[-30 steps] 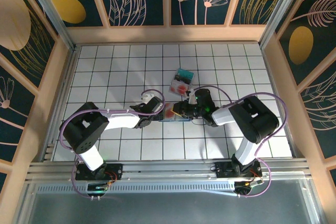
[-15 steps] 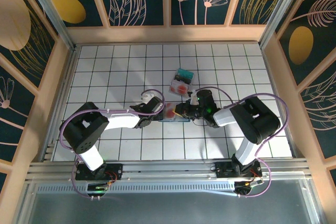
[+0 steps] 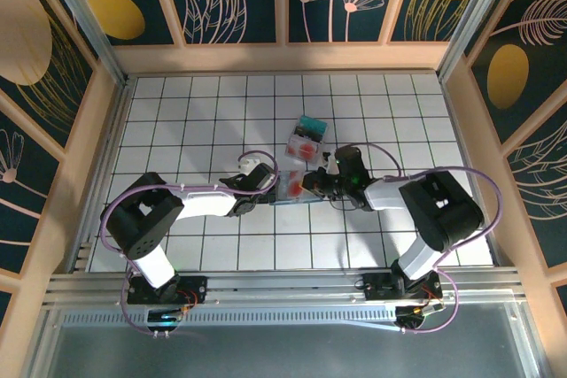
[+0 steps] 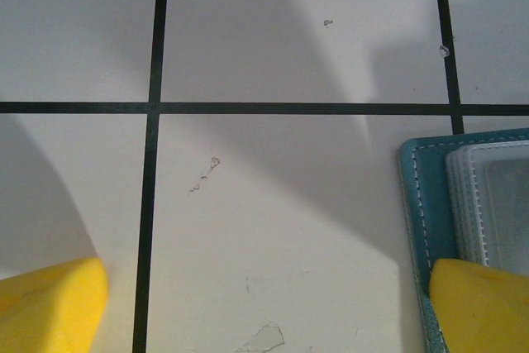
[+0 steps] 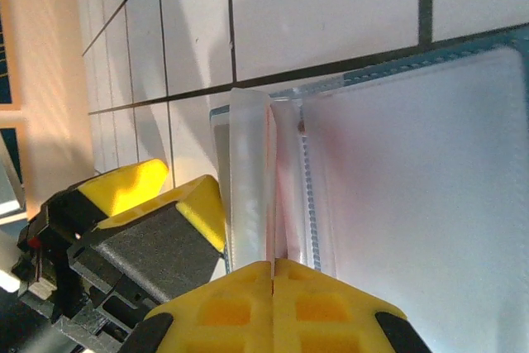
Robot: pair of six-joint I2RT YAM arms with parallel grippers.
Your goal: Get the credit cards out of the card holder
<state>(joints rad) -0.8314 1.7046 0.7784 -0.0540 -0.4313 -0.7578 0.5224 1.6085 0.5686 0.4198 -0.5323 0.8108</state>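
Overhead first: both arms are folded low, with the forearms stretched toward each other, so that the left gripper [image 3: 264, 185] and right gripper [image 3: 307, 185] are brought close over the card holder [image 3: 299, 200] near the middle of the tiled table [image 3: 177, 112]. A whitish-pink credit card [image 3: 288, 189] is seen between them. Loose credit cards [image 3: 306, 139], teal and red-blotched, are noted just beyond, apart from the holder.

Left wrist: the yellow fingertips [image 4: 50, 307] are spread wide apart and pointed down at the tiles. The other tip is set over the holder's stitched edge.

Right wrist: the fingers [image 5: 223, 312] are pressed together and clamped on the card, which is seen edge-on at the end of the holder's clear pocket.
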